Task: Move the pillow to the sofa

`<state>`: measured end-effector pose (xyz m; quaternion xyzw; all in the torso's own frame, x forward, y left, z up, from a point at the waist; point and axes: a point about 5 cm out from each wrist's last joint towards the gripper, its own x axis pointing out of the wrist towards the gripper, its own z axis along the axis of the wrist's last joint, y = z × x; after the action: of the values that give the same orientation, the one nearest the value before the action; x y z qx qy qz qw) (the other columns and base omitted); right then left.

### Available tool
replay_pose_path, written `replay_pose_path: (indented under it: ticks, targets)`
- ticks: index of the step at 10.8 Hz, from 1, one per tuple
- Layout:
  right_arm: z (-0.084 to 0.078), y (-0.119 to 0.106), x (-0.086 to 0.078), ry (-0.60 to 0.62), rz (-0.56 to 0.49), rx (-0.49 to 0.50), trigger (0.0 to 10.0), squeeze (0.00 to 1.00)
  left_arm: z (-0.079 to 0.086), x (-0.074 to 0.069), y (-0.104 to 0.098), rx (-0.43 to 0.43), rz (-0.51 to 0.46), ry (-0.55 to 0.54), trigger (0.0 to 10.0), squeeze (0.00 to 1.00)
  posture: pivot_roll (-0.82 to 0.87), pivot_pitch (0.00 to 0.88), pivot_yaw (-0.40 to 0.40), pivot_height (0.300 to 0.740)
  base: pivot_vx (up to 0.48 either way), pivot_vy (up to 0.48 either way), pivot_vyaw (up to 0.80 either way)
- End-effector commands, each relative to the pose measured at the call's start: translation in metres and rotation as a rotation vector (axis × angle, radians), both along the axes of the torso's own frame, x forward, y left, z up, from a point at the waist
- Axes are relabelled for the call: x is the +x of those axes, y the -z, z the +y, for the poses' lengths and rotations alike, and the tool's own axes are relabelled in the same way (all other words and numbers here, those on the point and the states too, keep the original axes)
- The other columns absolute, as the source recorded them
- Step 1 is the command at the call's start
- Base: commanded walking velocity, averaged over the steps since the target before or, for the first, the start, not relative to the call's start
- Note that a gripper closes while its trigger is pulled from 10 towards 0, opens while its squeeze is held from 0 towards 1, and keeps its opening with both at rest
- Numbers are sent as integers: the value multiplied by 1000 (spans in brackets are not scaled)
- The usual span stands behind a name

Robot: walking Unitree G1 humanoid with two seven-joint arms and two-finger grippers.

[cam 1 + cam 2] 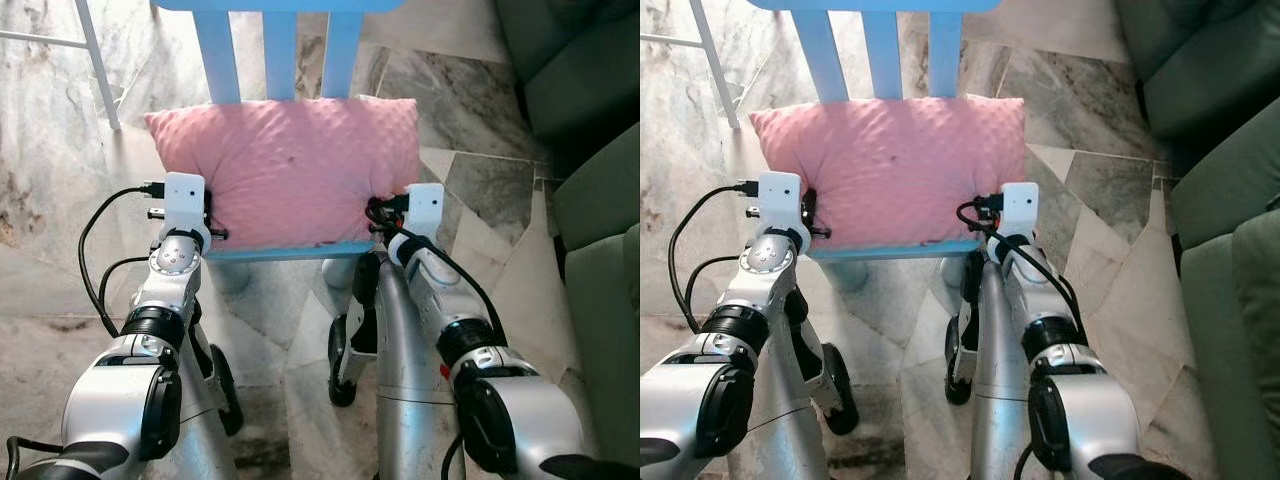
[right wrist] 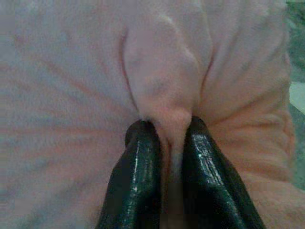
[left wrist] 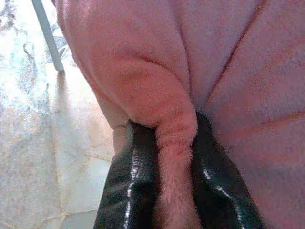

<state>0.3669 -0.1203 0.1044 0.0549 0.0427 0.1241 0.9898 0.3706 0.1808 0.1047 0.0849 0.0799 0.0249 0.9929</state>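
The grasp was made and the lift not yet begun. The pink pillow (image 1: 285,170) lay across the blue chair (image 1: 280,45) seat, reaching its front edge. The left claw (image 3: 174,157) and right claw (image 2: 174,143) were each closed on a pinched fold of its fuzzy, dimpled fabric. Next, likely raising both together and turning toward the green sofa (image 1: 590,120).

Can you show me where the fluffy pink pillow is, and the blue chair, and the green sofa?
Fluffy pink pillow (image 1: 285,165): left eye view, middle of its top face.
Light blue wooden chair (image 1: 280,50): left eye view, middle back slat.
Dark green sofa (image 1: 1220,60): right eye view, a cushion on the robot's right.
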Motion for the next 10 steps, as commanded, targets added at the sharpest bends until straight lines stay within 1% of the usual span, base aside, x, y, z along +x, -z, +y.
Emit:
replay_pose_path:
  ticks: [1, 3, 5, 6, 7, 8, 9, 10]
  targets:
    - [2, 15, -6, -8, 68, -1, 0, 0, -11, -17, 39, -21, 175, 40, 0, 0, -19, 365, -114, 464, 0, 0, 0]
    - [4, 14, -5, -20, 62, -8, 0, 0, -12, -13, 33, -27, 161, 47, 0, 0, -21, 333, -106, 464, 0, 0, 0]
    - [-3, 12, -4, 2, 56, -18, 0, 0, -13, -9, 26, -42, 136, 44, 0, 0, -30, 301, -90, 464, 0, 0, 0]
    - [-11, 9, -4, 30, 22, -26, 0, 0, -12, -6, 11, 44, 3, 34, 0, 0, -37, 284, -75, 464, 0, 0, 0]
    - [-18, 7, -5, 55, -22, -43, 0, 0, -13, -8, 5, 29, -57, 31, 0, 0, -31, 271, -68, 464, 0, 0, 0]
    - [-26, 6, -12, 93, -91, -66, 0, 0, -13, -15, 5, 28, -111, 34, 0, 0, -17, 240, -61, 464, 0, 0, 0]
    - [-30, 9, -21, 116, -126, -67, 0, 0, -13, -22, 6, 27, -143, 32, 0, 0, -11, 214, -63, 464, 0, 0, 0]
    - [-33, 12, -39, 133, -189, -86, 0, 0, -17, -38, 5, 35, -216, 46, 0, 0, 0, 157, -61, 464, 0, 0, 0]
